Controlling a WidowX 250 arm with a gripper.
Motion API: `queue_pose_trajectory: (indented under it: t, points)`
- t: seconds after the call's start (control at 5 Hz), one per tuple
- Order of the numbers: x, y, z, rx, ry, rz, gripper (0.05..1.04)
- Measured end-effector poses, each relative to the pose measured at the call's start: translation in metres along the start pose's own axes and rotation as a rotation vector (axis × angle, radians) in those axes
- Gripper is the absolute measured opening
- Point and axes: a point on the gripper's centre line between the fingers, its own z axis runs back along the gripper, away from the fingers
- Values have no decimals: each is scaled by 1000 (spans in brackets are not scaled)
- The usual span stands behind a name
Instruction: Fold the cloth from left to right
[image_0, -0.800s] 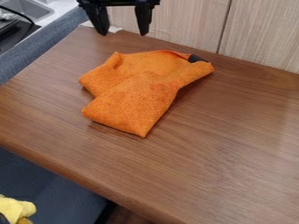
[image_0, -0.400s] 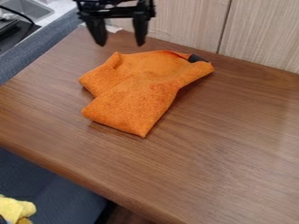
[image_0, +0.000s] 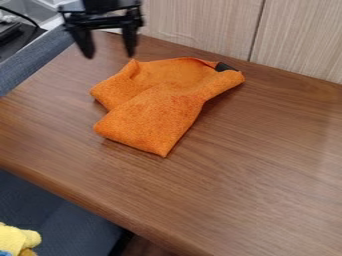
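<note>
A brown wood-grain tabletop (image_0: 267, 165) below the gripper (image_0: 110, 55), pale panelling (image_0: 207, 27) behind.
The wall panels rise behind and to the viewer's right of the gripper, parted by a thin dark upright seam (image_0: 257, 30). On its viewer's left are a grey sink (image_0: 30, 6), a black object (image_0: 15, 36) and a dark cable (image_0: 23, 16); a blue-grey band (image_0: 30, 67) slants down beside the table. Well below the gripper, past the table's rounded edge, lie a dark blue-grey surface (image_0: 60, 215) and something soft and yellow (image_0: 17, 237). Soft light lies pale on the wood, well to its viewer's right.
</note>
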Motion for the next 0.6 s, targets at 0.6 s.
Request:
queue_pose_trajectory:
  t: [0.6]
  points:
    - [-2, 42, -58, -19, 117, 31, 999]
